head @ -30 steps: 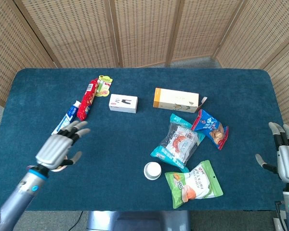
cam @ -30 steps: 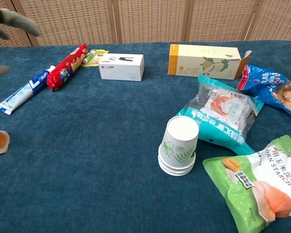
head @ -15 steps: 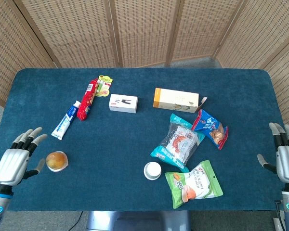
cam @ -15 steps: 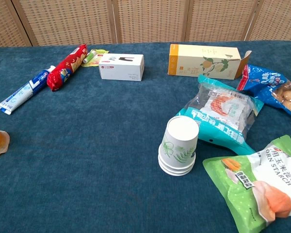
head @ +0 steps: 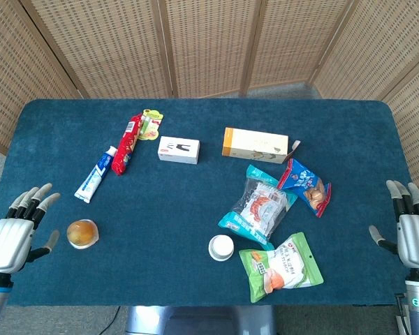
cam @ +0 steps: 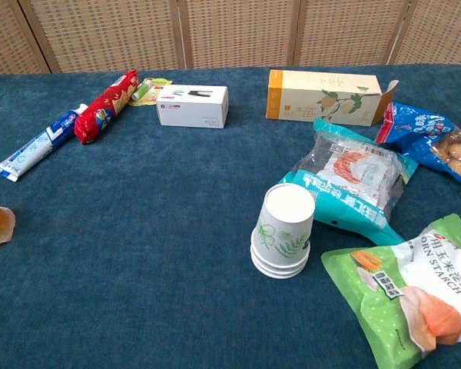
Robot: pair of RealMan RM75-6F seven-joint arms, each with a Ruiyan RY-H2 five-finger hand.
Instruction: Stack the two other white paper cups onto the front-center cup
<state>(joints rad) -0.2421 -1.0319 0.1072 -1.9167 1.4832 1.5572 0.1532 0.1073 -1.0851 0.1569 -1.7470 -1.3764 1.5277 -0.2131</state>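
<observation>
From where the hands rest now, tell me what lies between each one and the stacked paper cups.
Left hand: only the orange jelly cup lies near that line, close beside the hand; past it, bare cloth up to the stacked paper cups. Right hand: the green starch bag lies directly in the way, right beside the cups.

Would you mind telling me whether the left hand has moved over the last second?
Yes. The left hand has drawn back from near the toothpaste tube to the table's near-left edge, uncovering the jelly cup.
</observation>
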